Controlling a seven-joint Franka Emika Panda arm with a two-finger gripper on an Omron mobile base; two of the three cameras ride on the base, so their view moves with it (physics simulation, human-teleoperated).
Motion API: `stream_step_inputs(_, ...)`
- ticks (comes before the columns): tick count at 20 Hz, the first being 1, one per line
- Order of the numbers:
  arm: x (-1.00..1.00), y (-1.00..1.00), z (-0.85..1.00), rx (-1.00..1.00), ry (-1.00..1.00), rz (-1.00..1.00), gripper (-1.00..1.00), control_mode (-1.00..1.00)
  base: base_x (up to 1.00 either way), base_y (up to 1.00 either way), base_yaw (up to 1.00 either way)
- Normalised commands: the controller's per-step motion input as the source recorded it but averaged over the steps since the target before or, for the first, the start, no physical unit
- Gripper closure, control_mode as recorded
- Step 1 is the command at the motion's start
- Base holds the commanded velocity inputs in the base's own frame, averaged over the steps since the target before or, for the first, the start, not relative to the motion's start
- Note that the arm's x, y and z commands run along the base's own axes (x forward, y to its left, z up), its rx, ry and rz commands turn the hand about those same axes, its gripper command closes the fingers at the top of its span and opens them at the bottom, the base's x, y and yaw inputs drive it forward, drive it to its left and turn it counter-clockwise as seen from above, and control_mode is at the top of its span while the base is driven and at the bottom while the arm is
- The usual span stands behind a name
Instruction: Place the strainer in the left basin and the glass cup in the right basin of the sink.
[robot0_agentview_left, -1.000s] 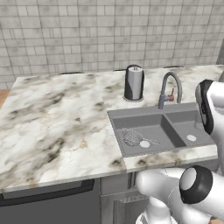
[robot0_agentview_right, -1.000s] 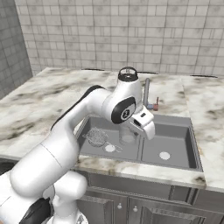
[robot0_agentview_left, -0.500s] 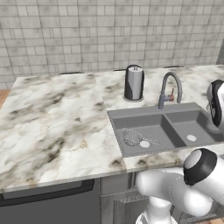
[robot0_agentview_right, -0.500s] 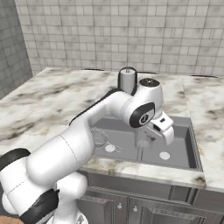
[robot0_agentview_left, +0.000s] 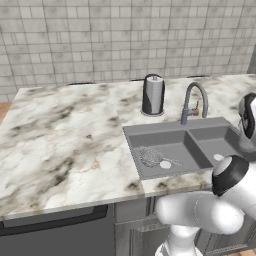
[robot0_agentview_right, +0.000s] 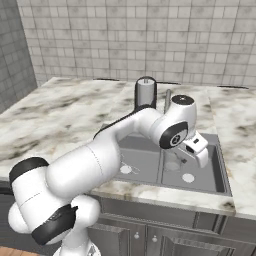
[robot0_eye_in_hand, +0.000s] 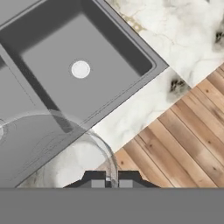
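My gripper (robot0_eye_in_hand: 111, 180) is shut on the rim of the clear glass cup (robot0_eye_in_hand: 65, 151), which hangs at the lower left of the hand view. Behind it lies the right basin (robot0_eye_in_hand: 100, 48) with its white drain. In the right base view the gripper (robot0_agentview_right: 201, 158) hovers over the right basin (robot0_agentview_right: 206, 172), and the glass cup (robot0_agentview_right: 172, 161) hangs just left of it, above the basin floor. The silvery mesh strainer (robot0_agentview_left: 150, 156) lies in the left basin (robot0_agentview_left: 172, 144) of the dark grey sink (robot0_agentview_left: 131, 150), near that basin's drain.
A tall dark paper towel holder (robot0_agentview_left: 152, 95) stands on the marble counter behind the sink. The grey gooseneck faucet (robot0_agentview_left: 193, 102) curves over the divider. Wooden floor (robot0_eye_in_hand: 183, 131) lies past the counter's front edge. Marble counter (robot0_agentview_left: 60, 140) stretches to the left.
The arm has swung to the right with the glass cup, from above the sink's divider to over the right basin. The strainer has stayed in the left basin.
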Motion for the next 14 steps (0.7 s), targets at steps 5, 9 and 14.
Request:
stream_step_inputs(5,0.41,-0.13,-0.22,0.0,0.02,0.0,1.0,-1.0,0.0,0.0,0.0)
stream_step_inputs(9,0.43,-0.1,-0.21,0.0,0.03,0.0,1.0,-1.0,0.0,0.0,0.0)
stream_step_inputs(14,0.44,-0.13,-0.19,0.04,0.05,0.0,1.0,-1.0,0.0,0.0,0.0)
